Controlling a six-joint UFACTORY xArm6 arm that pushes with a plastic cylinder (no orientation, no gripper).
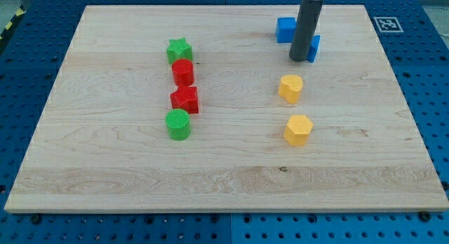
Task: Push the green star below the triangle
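Observation:
The green star sits at the upper left of the wooden board, at the top of a column of blocks. My tip is far to the star's right, at the upper right of the board. It stands between two blue blocks: one up and to its left, and one just to its right that the rod partly hides. The blue block just to its right is the triangle.
Below the green star come a red cylinder, a red star and a green cylinder, close together. A yellow heart lies just below my tip, with a yellow hexagon lower down.

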